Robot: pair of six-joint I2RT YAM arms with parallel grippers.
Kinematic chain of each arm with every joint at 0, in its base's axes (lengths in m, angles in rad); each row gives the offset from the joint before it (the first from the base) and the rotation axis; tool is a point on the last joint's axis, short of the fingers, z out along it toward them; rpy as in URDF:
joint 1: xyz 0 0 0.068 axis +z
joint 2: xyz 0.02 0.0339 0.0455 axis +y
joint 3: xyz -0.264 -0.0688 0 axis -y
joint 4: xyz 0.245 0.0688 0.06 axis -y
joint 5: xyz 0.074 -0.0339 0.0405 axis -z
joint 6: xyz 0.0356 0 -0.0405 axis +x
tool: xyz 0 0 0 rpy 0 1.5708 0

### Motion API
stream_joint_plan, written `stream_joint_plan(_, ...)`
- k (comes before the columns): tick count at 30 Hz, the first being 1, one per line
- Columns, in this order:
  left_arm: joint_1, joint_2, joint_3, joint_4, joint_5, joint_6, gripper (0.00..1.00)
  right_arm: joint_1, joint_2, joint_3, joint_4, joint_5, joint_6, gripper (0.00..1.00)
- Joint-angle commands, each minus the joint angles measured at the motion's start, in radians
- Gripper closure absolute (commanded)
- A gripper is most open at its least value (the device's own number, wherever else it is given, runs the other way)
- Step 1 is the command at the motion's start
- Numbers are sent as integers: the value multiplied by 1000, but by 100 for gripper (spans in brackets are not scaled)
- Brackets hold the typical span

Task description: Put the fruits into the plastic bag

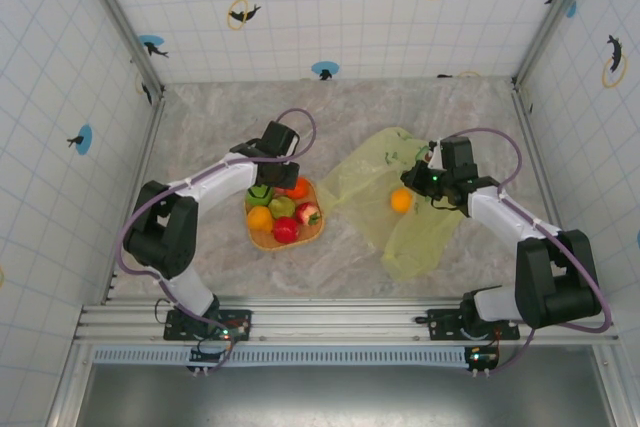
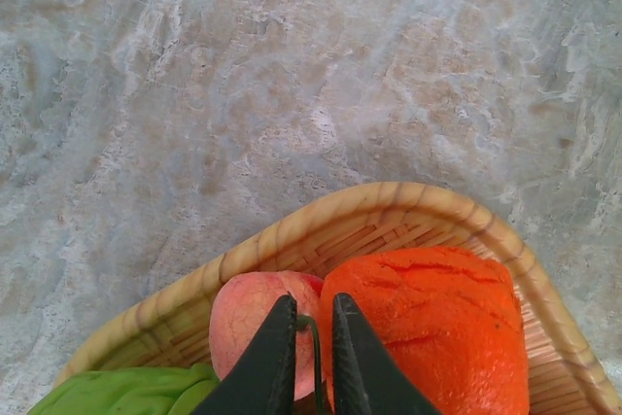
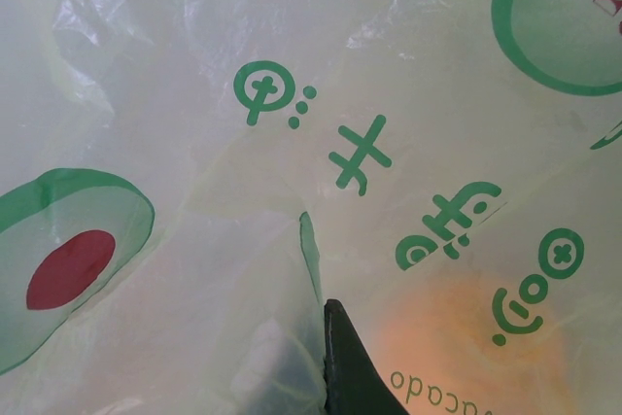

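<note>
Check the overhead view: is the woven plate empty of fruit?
No, several fruits lie on the plate, among them a red one, a green one and an orange one.

I logged a marbled grey bench (image 1: 210,137); lying directly on it were a woven plate (image 1: 270,245) left of centre and, just beside it, the crinkled plastic bag (image 1: 432,237).

Bright, even light, soft shadows, faint glare on the plastic bag (image 3: 311,65).
</note>
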Motion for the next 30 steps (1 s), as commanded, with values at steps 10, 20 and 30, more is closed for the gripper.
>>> stream_joint_plan(10, -1, -66, 14, -21, -58, -1, 100, -3, -4, -6, 6, -7, -8, 100)
stream_joint_plan(20, -2, -214, -19, 13, -44, -4, 100, -4, 3, 11, -5, -6, -9, 100)
stream_joint_plan(30, -118, -581, -205, 339, 374, -128, 100, 0, 21, 35, -36, -1, -19, 100)
